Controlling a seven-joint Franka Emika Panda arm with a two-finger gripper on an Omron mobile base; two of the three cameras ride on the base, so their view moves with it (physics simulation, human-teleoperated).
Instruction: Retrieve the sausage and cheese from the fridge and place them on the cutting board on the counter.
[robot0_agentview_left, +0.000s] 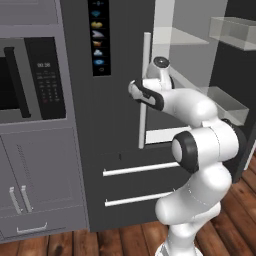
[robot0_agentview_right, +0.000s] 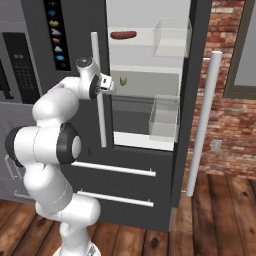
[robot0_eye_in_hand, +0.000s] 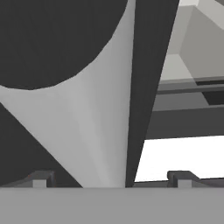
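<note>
The fridge (robot0_agentview_right: 75, 30) stands with its right door swung open and its left door shut. On the top shelf lies the reddish-brown sausage (robot0_agentview_right: 122, 35). The small yellowish cheese (robot0_agentview_right: 123, 80) rests on the shelf below. My gripper (robot0_agentview_right: 109, 83) (robot0_agentview_left: 133, 89) (robot0_eye_in_hand: 111, 179) is open, level with the cheese shelf and left of the cheese. The left door's silver handle (robot0_agentview_right: 101, 110) (robot0_eye_in_hand: 100, 131) stands close in front, between the fingertips (robot0_eye_in_hand: 41, 178), and nothing is held. The cutting board and the counter are out of view.
Clear bins (robot0_agentview_right: 165, 117) hang at the right of the fridge opening. The open door's long handle (robot0_agentview_right: 204, 125) stands further right, before a brick wall (robot0_agentview_right: 230, 130). Two drawers (robot0_agentview_right: 117, 170) sit below. A black-panelled microwave (robot0_agentview_left: 45, 80) and grey cabinet lie left.
</note>
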